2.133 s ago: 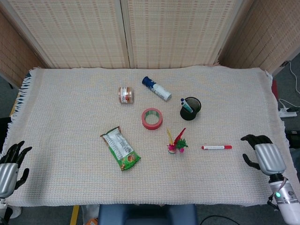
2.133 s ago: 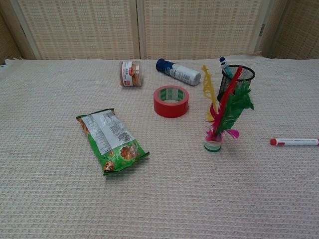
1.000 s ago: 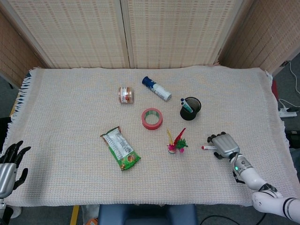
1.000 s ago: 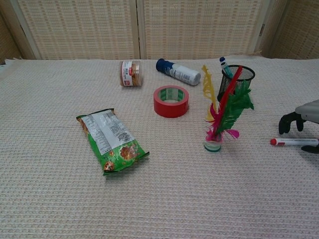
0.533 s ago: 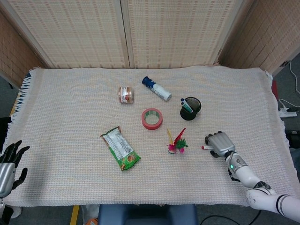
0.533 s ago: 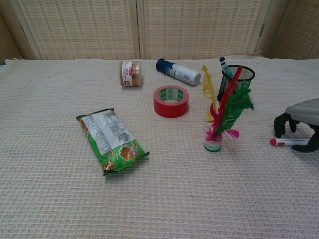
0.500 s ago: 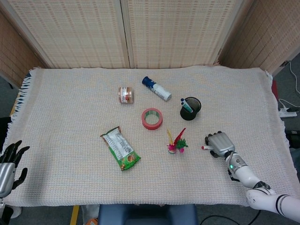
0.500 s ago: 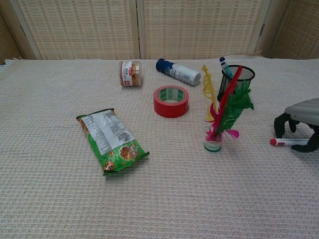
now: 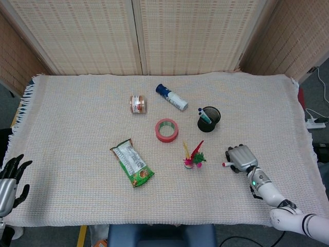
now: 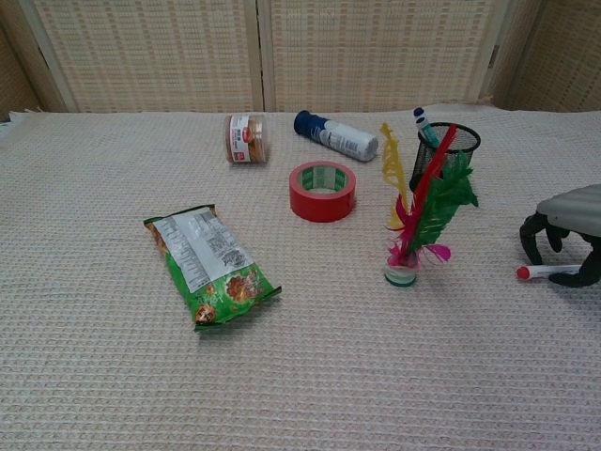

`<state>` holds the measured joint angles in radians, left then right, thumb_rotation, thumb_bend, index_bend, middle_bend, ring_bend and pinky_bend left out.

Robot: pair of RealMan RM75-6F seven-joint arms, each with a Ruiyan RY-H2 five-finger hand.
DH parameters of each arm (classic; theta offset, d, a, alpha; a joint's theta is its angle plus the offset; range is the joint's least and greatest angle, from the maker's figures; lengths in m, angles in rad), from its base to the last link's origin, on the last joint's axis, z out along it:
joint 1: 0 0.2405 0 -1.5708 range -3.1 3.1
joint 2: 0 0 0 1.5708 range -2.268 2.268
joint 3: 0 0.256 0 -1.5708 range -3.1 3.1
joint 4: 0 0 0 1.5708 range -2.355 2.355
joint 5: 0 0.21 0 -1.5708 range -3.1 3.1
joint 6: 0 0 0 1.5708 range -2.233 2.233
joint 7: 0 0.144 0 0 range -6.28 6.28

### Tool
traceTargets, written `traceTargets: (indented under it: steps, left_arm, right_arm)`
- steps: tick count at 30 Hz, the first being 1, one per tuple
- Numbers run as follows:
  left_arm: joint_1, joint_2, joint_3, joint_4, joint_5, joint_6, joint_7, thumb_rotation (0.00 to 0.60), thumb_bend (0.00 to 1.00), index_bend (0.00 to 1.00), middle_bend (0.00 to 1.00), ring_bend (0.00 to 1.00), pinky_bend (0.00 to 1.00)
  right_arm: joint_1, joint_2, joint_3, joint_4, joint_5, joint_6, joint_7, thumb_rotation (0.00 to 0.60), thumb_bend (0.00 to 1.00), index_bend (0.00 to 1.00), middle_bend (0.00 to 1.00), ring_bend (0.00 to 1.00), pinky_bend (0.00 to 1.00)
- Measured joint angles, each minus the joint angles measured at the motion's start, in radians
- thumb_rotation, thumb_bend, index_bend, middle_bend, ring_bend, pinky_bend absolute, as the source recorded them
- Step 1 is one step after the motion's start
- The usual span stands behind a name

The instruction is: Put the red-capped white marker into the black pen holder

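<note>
The red-capped white marker (image 9: 225, 164) lies on the woven cloth at the right front, and only its red end pokes out to the left of my right hand (image 9: 241, 157). In the chest view the marker (image 10: 547, 272) is tilted a little, its far end between the curled dark fingers (image 10: 532, 235) and thumb of my right hand (image 10: 569, 233). The black mesh pen holder (image 9: 209, 119) stands upright behind it with blue-capped pens inside, and in the chest view the holder (image 10: 449, 150) shows behind the feathers. My left hand (image 9: 9, 181) hangs off the table's left front corner, fingers spread and holding nothing.
A feathered shuttlecock (image 9: 194, 157) stands between the marker and the table's middle. A red tape roll (image 9: 167, 129), a green snack bag (image 9: 132, 163), a small jar (image 9: 138, 104) and a blue-capped white bottle (image 9: 171, 96) lie further left and back.
My right hand came in from the right edge and settled over the marker. In the last half second its fingers began to close around it, and the red end shifted slightly right and toward me.
</note>
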<state>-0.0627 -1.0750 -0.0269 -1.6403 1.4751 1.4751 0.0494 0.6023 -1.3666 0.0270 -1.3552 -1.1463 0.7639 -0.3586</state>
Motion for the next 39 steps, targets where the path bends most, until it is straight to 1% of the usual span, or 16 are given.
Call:
traceTargets:
  steps: [7,15,19,23,28,31,34,39]
  left_arm:
    - [0.000,-0.001,0.000,0.000,-0.002,-0.001,0.000,0.600,0.42,0.17,0.01,0.00,0.26]
    - [0.000,-0.001,-0.001,-0.001,-0.002,0.000,0.000,0.600,0.42,0.17,0.01,0.00,0.26]
    - [0.002,0.001,-0.001,-0.003,0.001,0.006,-0.001,0.600,0.42,0.17,0.01,0.00,0.26]
    - [0.004,0.002,0.000,-0.003,0.004,0.010,-0.001,0.600,0.42,0.17,0.01,0.00,0.26]
    - [0.004,0.002,0.000,-0.003,0.008,0.012,-0.001,0.600,0.42,0.17,0.01,0.00,0.26]
    - [0.005,0.002,0.001,-0.004,0.008,0.012,0.000,0.600,0.42,0.17,0.01,0.00,0.26]
    - [0.005,0.002,0.001,-0.005,0.009,0.012,0.001,0.600,0.42,0.17,0.01,0.00,0.26]
    - [0.005,0.003,0.000,-0.004,0.007,0.014,-0.001,0.600,0.42,0.17,0.01,0.00,0.26]
  right_arm:
    - [-0.010,0.012,0.003,-0.014,-0.025,0.034,0.038,0.600,0.28,0.55,0.34,0.40,0.33]
    - [-0.032,0.064,0.024,-0.085,-0.079,0.120,0.105,0.600,0.28,0.55,0.34,0.41,0.34]
    - [-0.041,0.098,0.054,-0.134,-0.113,0.182,0.162,0.600,0.28,0.55,0.34,0.41,0.34]
    - [-0.041,0.132,0.104,-0.180,-0.139,0.232,0.219,0.600,0.28,0.55,0.34,0.42,0.35]
    - [-0.026,0.150,0.153,-0.197,-0.151,0.249,0.302,0.600,0.28,0.55,0.35,0.44,0.36]
    - [-0.013,0.151,0.182,-0.187,-0.166,0.257,0.383,0.600,0.28,0.55,0.35,0.44,0.37]
    - [0.007,0.139,0.208,-0.150,-0.191,0.266,0.483,0.600,0.28,0.54,0.35,0.45,0.38]
    - [0.058,0.086,0.248,-0.016,-0.215,0.266,0.614,0.600,0.28,0.54,0.35,0.45,0.39]
